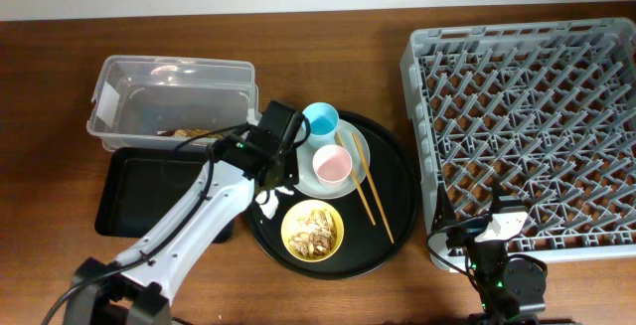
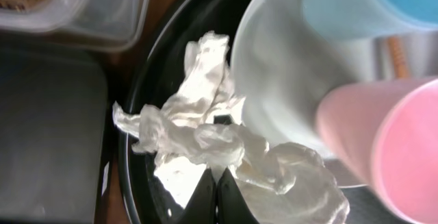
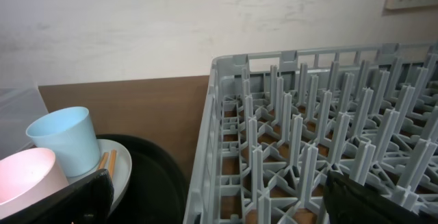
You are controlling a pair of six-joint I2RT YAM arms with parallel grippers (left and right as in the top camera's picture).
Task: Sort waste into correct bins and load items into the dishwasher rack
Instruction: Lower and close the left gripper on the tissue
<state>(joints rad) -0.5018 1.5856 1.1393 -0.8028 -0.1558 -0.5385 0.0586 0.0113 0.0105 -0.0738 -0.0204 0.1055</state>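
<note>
Left end effector [image 2: 217, 186] closed tight, tips pressed together and sunk into the crumpled white napkin [image 2: 205, 135], with a fold of paper seemingly pinched between them. Napkin hanging above the round black tray [image 1: 402, 181], over its left part, between the tray's left rim and the pale plate [image 2: 274, 80]. Long axis roughly following the curve of that rim: narrow ragged end pointing toward the tray's far edge, bulkier end toward the tray's near side. Directly under the end effector and touching it, paper spreading out on both sides of the tips. Pink cup [image 2: 390, 142] and light-blue cup [image 2: 369, 5] on the plate, nearer the tray's middle than the napkin. Right end effector [image 3: 219, 203] spread wide, gripping nothing, well off the tray's right rim, with the dishwasher rack [image 3: 308, 135] in front of it.
</note>
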